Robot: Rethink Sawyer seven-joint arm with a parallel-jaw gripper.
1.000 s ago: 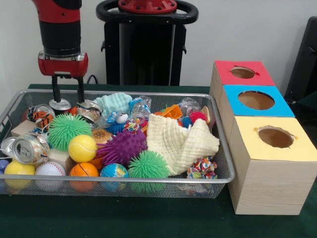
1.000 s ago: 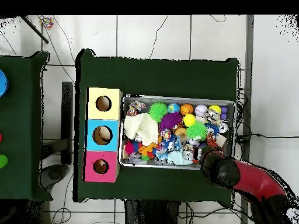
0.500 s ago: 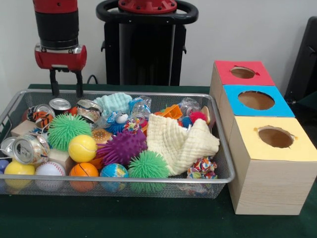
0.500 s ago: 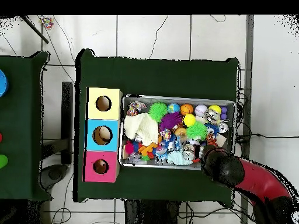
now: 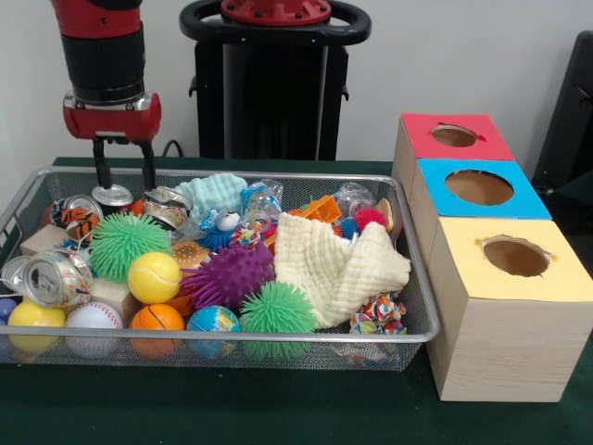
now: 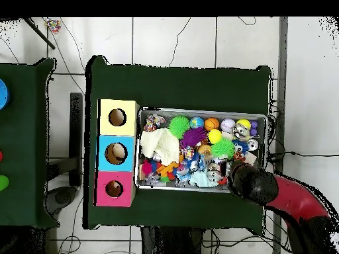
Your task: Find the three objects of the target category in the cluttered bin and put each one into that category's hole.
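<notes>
Claw (image 5: 122, 176) spread wide | silver can (image 5: 113, 196) upright just below, between its fingers | wire bin (image 5: 408, 306), far corner

Three holed boxes (image 5: 491, 269), three spiky balls (image 5: 229, 275), two cloths (image 5: 338, 264).

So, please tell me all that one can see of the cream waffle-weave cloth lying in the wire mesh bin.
The cream waffle-weave cloth looks soft and thick, with a small square texture. It lies crumpled and folded in the right half of the wire mesh bin, one corner rising to a point near the right wall. It rests against the purple spiky ball and the green spiky ball and covers part of the toys behind it. Nothing grips it.
</notes>
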